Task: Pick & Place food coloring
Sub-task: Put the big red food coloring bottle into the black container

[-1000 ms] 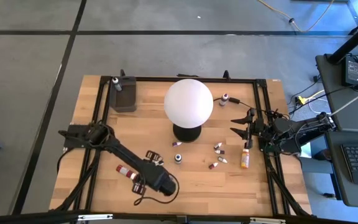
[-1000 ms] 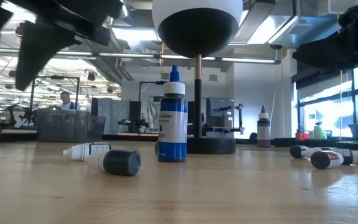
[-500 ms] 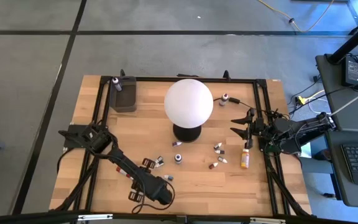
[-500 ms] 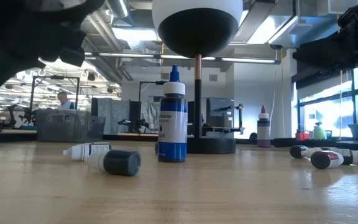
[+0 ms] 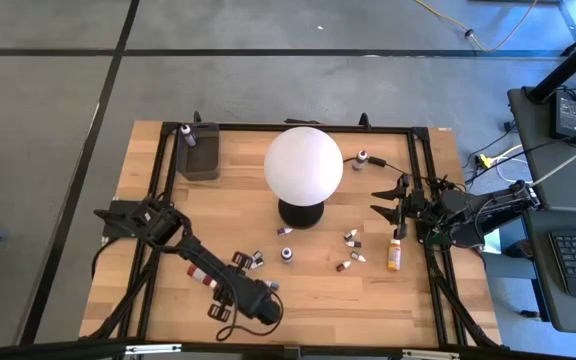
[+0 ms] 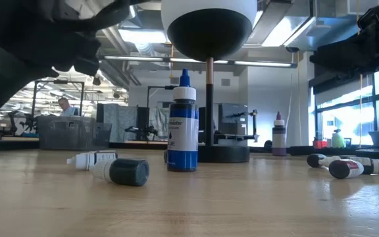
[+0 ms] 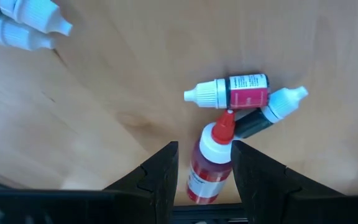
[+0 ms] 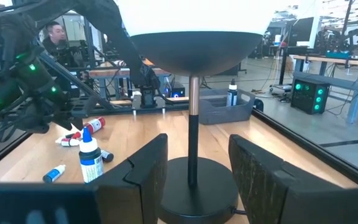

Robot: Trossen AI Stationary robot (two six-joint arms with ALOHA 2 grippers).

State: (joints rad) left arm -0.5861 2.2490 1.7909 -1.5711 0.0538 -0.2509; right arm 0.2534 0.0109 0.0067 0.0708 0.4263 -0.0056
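In the left wrist view a red food coloring bottle [image 7: 207, 177] with a white cap lies on the wood between the fingers of my open left gripper [image 7: 204, 146]. Its nozzle points at a red-labelled dropper bottle [image 7: 241, 93] and a dark one [image 7: 263, 118]. In the high view this red bottle [image 5: 200, 272] shows beside the left arm [image 5: 178, 247], toward the table's near left. A blue bottle [image 5: 286, 255] stands upright, and the orange bottle [image 5: 395, 255] lies near my open right gripper [image 5: 378, 203], which waits at the right edge. My left gripper comes from above with one finger on each side of the red bottle's cap end [image 7: 215, 144]. A strip of wood shows between the bottle and one finger [image 7: 166, 168]. The other finger [image 7: 247, 171] stands right beside it, and I cannot tell whether it touches.
The white globe lamp [image 5: 303, 165] stands mid-table. The dark grey tray [image 5: 205, 160] sits at the far left with one bottle [image 5: 185, 133] in it. More small bottles lie right of the lamp base [image 5: 350, 240] and near the far edge [image 5: 361, 158]. A person shows beyond the table.
The left arm's gripper end has swung toward the table's near edge and slightly left, mostly in the first half second. The red bottle has stayed in about the same place on the table. The right arm has kept still.
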